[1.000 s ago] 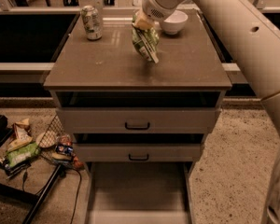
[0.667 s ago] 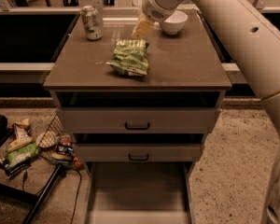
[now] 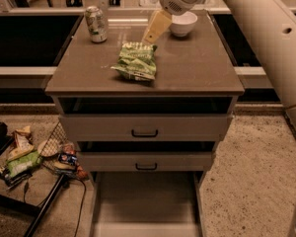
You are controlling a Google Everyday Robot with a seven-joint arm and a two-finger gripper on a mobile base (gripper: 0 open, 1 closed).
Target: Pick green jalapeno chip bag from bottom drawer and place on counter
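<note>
My gripper (image 3: 149, 37) hangs over the desk (image 3: 197, 73), gripping nothing; I can't tell its spread. Bag (image 3: 135, 61) lies flat just below it, near its tip. Risk: pulling away snags the foil and drags it, or clips the bowl (image 3: 183, 22) beside it.

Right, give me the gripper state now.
Gripper: at the top edge of the green jalapeno chip bag, which lies flat on the counter; open or closed cannot be told.
</note>
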